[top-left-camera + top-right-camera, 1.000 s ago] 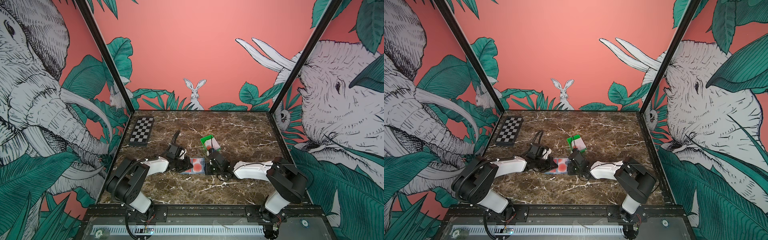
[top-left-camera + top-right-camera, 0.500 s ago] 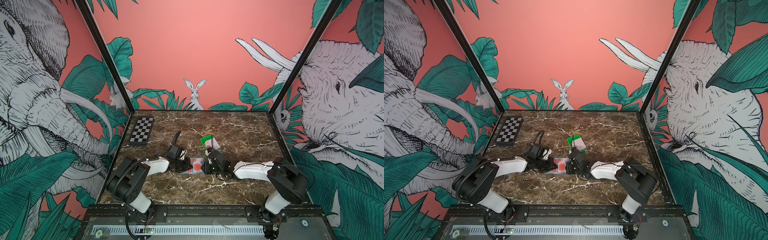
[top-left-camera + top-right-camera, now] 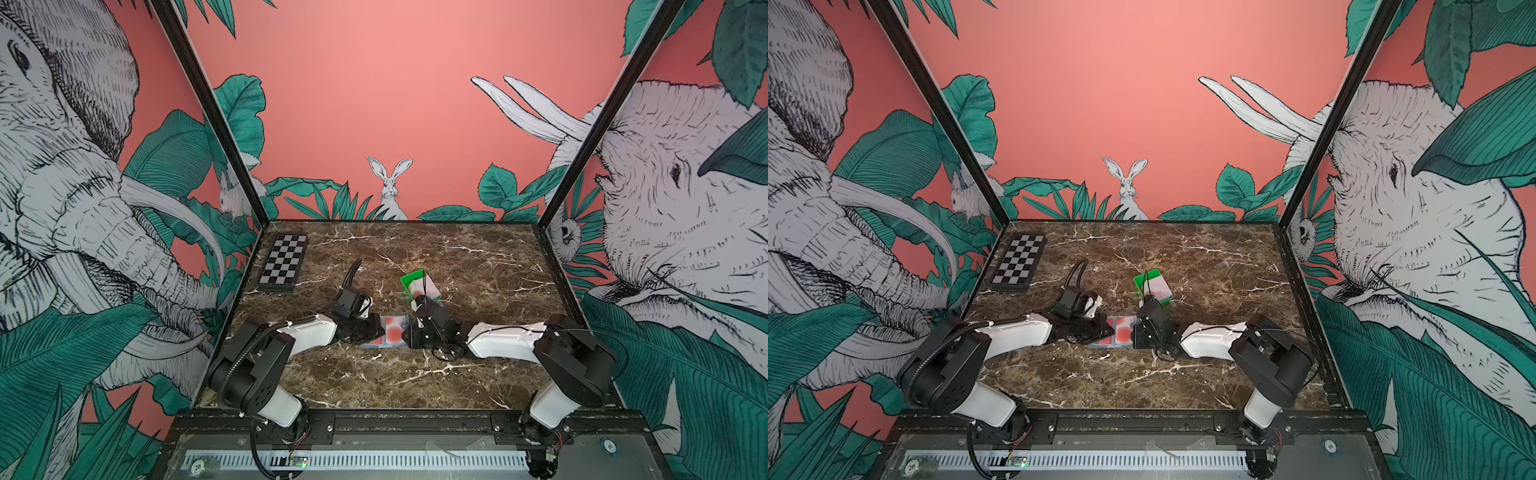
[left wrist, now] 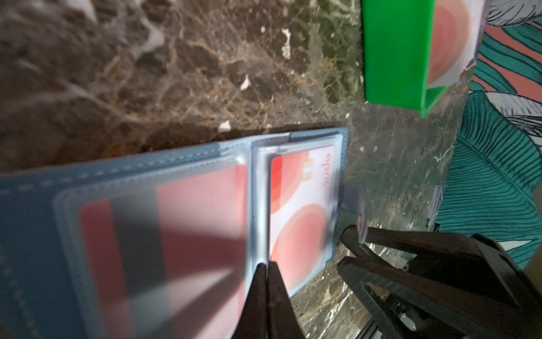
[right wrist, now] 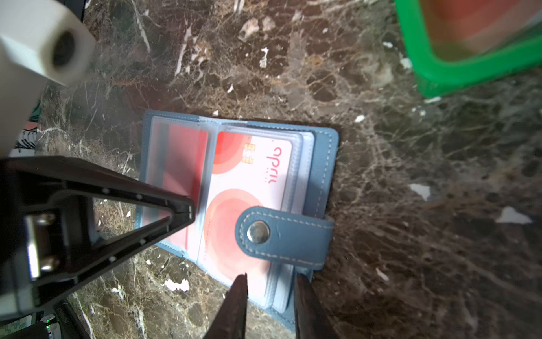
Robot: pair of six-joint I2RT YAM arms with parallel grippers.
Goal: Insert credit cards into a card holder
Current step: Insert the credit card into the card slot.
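card holder (image 5: 322, 164) open, right gripper (image 5: 270, 278) at edge

- card holder (image 3: 388, 331) lies open on the table (image 3: 457, 257), front-centre, between the two arms
- left gripper (image 5: 189, 212) on its left page, beside the spine
- right gripper (image 5: 270, 277) at its right page's edge
- credit cards (image 5: 249, 176) in both facing sleeves; snap tab (image 5: 281, 232) lies over the right one
- tray (image 3: 409, 277) just behind the holder, more cards in it
- checkerboard (image 3: 284, 262) back-left, well apart
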